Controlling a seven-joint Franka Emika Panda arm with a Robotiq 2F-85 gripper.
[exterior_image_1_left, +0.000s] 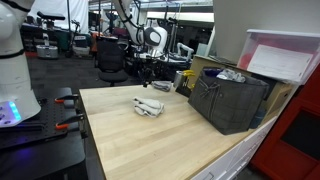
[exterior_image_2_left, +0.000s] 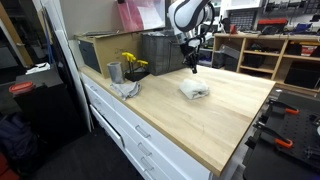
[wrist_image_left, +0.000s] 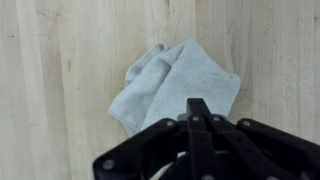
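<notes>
Black gripper above a crumpled pale grey cloth.
It is pinched shut and empty, so the cloth just rests on the light wooden table.

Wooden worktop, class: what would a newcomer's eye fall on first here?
A crumpled pale cloth lying near the middle of the wooden worktop, with the arm's shut tool poised above it. Next, the dark crate at the worktop's edge and the yellow objects near it.
</notes>
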